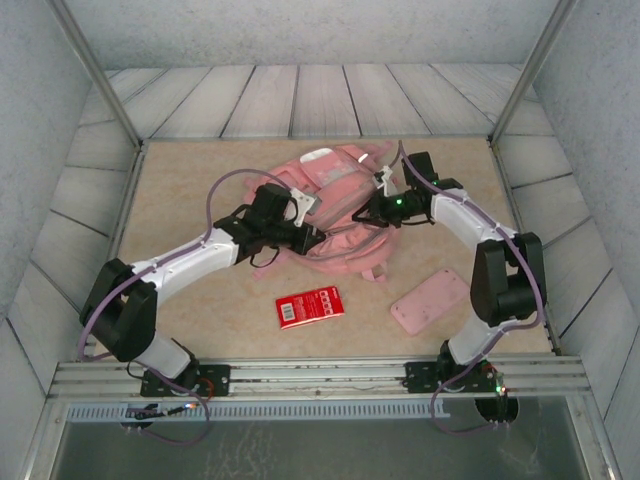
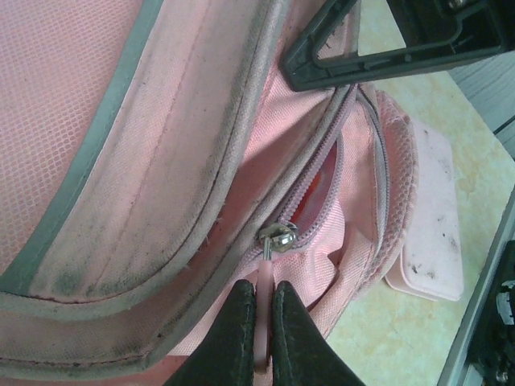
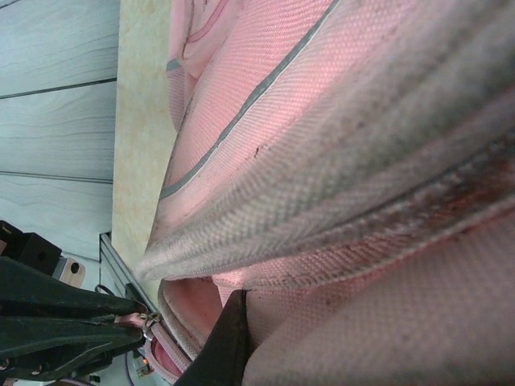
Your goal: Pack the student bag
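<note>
The student bag (image 1: 335, 205) lies flat toward the far middle of the table (image 1: 200, 320), and both arms are working on it. The left arm (image 1: 190, 255) has its jaws pinched tight on the pink zip pull (image 2: 265, 269), just behind the metal slider (image 2: 278, 236). That grip looks chosen to run the zipper along its track. The pocket mouth is gaping, with something red (image 2: 315, 191) showing inside. From the other side, the right arm (image 1: 470, 215) has its jaws closed right down too, buried in the bag's fabric near the far end of that zip. It looks like a fold is caught between them, probably to brace the bag while the slider is pulled. A red booklet (image 1: 309, 306) and a flat pink case (image 1: 430, 300) lie on the table nearer the arm bases, apparently not yet packed.
</note>
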Tool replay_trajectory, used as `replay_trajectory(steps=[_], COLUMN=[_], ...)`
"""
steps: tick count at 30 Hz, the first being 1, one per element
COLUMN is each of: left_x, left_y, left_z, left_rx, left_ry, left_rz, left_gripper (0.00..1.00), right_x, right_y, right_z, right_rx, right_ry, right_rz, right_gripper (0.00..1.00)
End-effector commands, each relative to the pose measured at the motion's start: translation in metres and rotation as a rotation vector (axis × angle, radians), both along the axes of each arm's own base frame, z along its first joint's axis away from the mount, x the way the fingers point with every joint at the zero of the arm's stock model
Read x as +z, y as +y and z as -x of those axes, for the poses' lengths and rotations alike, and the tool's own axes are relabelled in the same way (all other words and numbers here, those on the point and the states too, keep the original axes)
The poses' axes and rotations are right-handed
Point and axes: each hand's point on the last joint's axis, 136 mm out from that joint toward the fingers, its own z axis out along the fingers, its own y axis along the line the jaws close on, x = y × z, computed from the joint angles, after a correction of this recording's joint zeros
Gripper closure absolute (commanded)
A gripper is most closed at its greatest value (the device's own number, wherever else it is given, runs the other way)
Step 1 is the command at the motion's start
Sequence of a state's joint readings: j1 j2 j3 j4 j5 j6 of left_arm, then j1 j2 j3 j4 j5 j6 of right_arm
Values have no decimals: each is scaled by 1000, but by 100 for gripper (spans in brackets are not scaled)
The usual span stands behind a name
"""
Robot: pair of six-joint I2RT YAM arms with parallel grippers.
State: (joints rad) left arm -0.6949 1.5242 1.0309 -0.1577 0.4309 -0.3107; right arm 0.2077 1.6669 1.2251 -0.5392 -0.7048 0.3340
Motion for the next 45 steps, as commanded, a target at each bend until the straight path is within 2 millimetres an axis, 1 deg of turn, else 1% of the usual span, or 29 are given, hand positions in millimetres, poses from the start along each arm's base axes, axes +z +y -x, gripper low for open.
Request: replay_trajectory(steps=[1, 5, 7, 9, 15, 18, 21, 24, 27, 30, 33, 36, 38, 41, 45], left_x=[-85, -83, -81, -79, -81, -84, -89, -89, -84, -73, -69, -77, -84, -93, -99], left_y=[112, 90, 77, 65, 44, 40, 42, 39, 33, 20, 9, 5, 4, 5, 7], left_z=[20, 35, 46, 58, 88, 96, 93, 87, 83, 90, 102, 111, 114, 109, 96], left_rx=[220, 117, 53, -14, -139, -161, -119, -70, -40, -94, -172, -228, -250, -247, -203], left_ry=[245, 296, 331, 381, 466, 493, 508, 524, 521, 513, 537, 554, 561, 543, 499], left_rz=[-424, -311, -239, -174, -106, -111, -136, -126, -87, -23, 12, -24, -64, -125, -184], left_gripper=[100, 100, 100, 100, 100, 100, 100, 100, 100, 100, 100, 100, 100, 100, 100], right_x=[0, 6, 10, 12, 21, 21, 23, 27, 30, 26, 20, 15, 17, 19, 20], right_y=[-67, -57, -53, -53, -47, -48, -49, -46, -36, -22, -8, -3, -2, -3, -4], right_z=[-38, -41, -42, -44, -47, -49, -50, -49, -43, -36, -31, -29, -29, -28, -27], right_rx=[-154, -176, -195, -223, -266, -289, -317, -350, -378, -385, -376, -373, -373, -373, -372], right_ry=[-99, -102, -111, -121, -144, -144, -149, -159, -173, -167, -154, -141, -146, -153, -158], right_rz=[184, 93, 49, 31, -56, -70, -86, -115, -138, -157, -177, -184, -188, -180, -169], right_gripper=[99, 98, 98, 98, 98, 98, 98, 98, 98, 99, 100, 100, 100, 100, 100])
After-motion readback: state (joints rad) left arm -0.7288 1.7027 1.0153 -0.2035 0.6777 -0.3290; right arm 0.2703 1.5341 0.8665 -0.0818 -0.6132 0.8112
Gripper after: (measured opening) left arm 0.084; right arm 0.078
